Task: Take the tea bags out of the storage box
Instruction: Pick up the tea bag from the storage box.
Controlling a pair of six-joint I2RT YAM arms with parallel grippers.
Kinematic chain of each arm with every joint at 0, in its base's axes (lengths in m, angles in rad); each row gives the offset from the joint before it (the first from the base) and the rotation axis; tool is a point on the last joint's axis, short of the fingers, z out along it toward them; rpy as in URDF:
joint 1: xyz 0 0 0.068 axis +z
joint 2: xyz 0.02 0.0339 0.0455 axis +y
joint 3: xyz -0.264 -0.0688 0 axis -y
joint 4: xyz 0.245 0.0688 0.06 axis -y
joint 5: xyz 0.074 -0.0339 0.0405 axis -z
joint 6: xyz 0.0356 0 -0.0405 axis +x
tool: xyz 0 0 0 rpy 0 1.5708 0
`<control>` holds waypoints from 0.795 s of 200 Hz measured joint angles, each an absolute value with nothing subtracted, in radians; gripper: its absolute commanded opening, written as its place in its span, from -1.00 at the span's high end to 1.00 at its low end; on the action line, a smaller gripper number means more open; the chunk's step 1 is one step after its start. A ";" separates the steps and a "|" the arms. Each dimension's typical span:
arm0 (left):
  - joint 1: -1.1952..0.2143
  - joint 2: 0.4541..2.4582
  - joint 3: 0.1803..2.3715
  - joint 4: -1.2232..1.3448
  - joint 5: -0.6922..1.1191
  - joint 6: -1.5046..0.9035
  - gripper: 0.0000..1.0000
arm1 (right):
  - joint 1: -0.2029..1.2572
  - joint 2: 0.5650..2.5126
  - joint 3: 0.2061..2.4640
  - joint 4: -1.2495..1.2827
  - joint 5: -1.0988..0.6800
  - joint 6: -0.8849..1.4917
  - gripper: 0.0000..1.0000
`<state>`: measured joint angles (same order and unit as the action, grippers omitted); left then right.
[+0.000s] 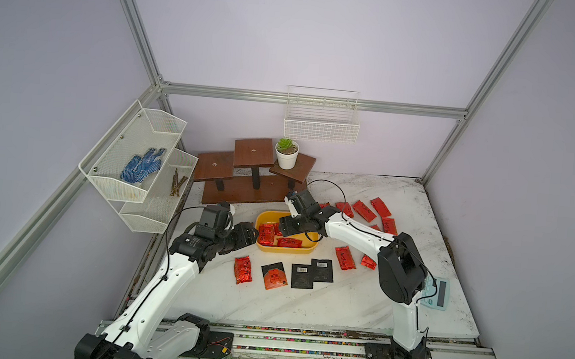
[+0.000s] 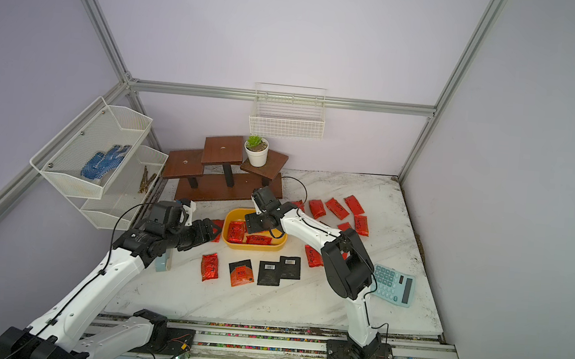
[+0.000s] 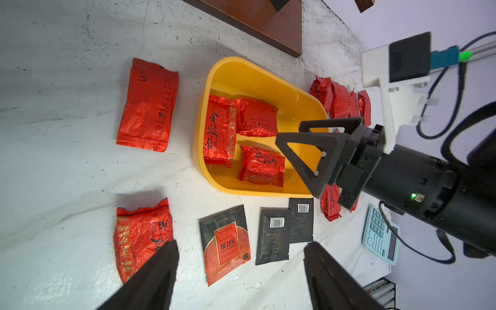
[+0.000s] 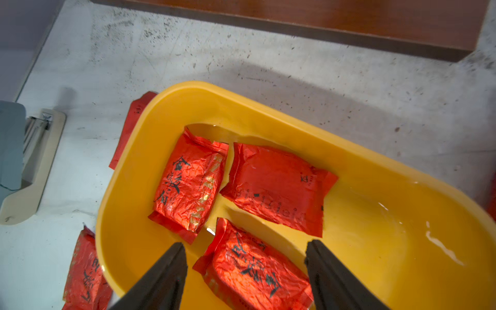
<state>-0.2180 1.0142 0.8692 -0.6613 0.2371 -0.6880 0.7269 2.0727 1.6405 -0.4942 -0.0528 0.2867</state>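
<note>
White tabletop [image 1: 303, 306], yellow tub [image 1: 287, 250] (3 red pouches [image 1: 267, 234])

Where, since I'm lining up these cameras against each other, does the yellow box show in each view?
In a top view: the yellow box sits mid-width, below the middle.
In a top view: the box is a touch left of centre, below the middle.
Left wrist: the box lies in the centre.
Right wrist: the box fills the lower right.
Shared landmark: the brown wooden stand right behind it, in all four.
</note>
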 measured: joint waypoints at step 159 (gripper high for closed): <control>-0.157 1.000 0.803 -0.649 0.290 -0.687 -0.54 | 0.749 2.312 1.842 -0.592 0.125 0.352 -0.60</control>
<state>-0.1566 1.0000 0.8028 -0.6487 0.2901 -0.6872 0.7494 2.3116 1.8423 -0.5919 0.1253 0.3519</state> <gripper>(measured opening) 0.772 0.840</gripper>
